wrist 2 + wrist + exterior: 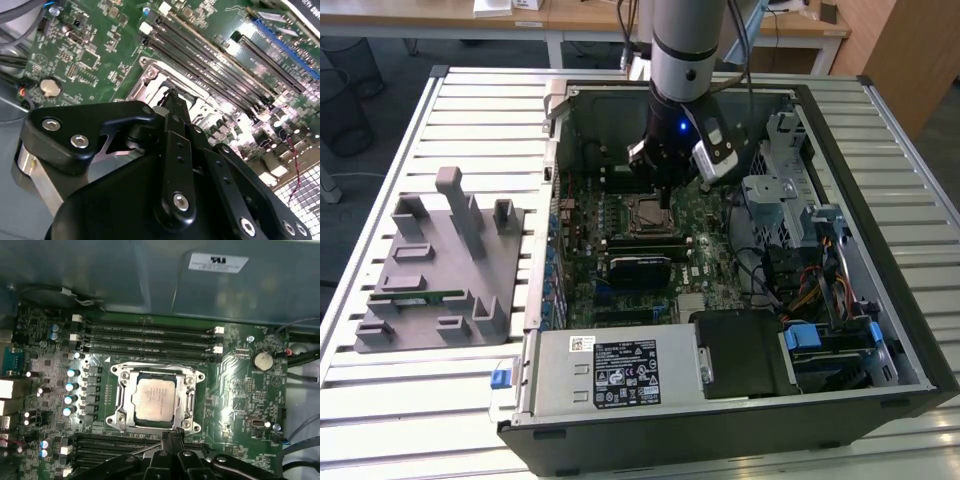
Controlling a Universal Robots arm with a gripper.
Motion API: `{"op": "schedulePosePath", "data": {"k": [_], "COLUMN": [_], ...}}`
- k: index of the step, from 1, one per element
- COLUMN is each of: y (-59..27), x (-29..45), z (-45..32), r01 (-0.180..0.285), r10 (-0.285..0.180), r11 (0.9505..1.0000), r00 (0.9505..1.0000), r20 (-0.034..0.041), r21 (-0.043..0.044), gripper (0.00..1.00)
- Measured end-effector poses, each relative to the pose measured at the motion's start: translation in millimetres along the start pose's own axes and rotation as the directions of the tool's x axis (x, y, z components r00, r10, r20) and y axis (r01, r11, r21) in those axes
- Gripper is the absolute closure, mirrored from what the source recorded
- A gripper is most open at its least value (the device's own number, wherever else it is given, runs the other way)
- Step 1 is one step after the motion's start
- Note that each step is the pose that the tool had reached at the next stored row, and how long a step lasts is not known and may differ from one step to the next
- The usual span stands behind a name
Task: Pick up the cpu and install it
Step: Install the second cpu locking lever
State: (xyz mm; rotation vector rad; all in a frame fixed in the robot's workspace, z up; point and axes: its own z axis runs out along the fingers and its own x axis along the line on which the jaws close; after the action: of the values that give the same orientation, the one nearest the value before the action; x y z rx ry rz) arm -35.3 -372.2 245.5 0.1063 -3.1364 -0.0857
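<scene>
The cpu (pixel 155 399), a small square chip with a silvery top, lies flat inside the metal socket frame (pixel 118 399) on the green motherboard (pixel 235 385). In the exterior view the cpu (pixel 646 211) sits in the middle of the open computer case, directly below the arm. My gripper (pixel 172 436) hovers just beside the socket's edge, apart from the chip, fingers together with nothing between them. In the second wrist view the gripper (pixel 172 96) points at the socket, and its black linkage hides most of the chip.
Empty memory slots (pixel 145 335) run along one side of the socket. A black ribbed block (pixel 640 268) lies on the board nearby. The case wall (pixel 670 92), drive cage (pixel 785 195) and power supply (pixel 610 372) surround the board. A grey tray (pixel 430 270) holding a green memory stick (pixel 420 297) stands at the exterior view's left.
</scene>
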Motion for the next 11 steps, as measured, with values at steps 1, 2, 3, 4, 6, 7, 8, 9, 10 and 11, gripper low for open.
{"op": "schedulePosePath", "data": {"k": [1, 2, 3, 4, 6, 7, 8, 9, 10, 11], "y": [-2.3, -4.8, -7.5, -9.4, -11.4, -11.6, -11.6, -11.9, -12.1, -12.3], "x": [0.2, 0.3, 0.6, 1.2, 4.4, 6.9, 9.9, 12.7, 14.8, 16.0], "z": [1.3, 2.5, 3.2, 3.4, 3.7, 3.8, 4.0, 4.3, 4.7, 5.4], "r01": [0.0, 0.0, 0.0, 0.001, 0.004, 0.005, 0.006, 0.007, 0.008, 0.008], "r10": [0.0, 0.0, 0.0, -0.001, -0.004, -0.005, -0.006, -0.007, -0.008, -0.008], "r11": [1.0, 1.0, 1.0, 1.0, 1.0, 1.0, 1.0, 1.0, 1.0, 1.0], "r00": [1.0, 1.0, 1.0, 1.0, 1.0, 1.0, 1.0, 1.0, 1.0, 1.0], "r20": [-0.0016, -0.0017, -0.0018, -0.0019, -0.0021, -0.0021, -0.0022, -0.0023, -0.0022, -0.002], "r21": [-0.0004, -0.0009, -0.001, -0.001, -0.0011, -0.0011, -0.0011, -0.0015, -0.0023, -0.0032], "gripper": [0.89, 0.89, 0.89, 0.89, 0.89, 0.89, 0.89, 0.89, 0.89, 0.89]}}
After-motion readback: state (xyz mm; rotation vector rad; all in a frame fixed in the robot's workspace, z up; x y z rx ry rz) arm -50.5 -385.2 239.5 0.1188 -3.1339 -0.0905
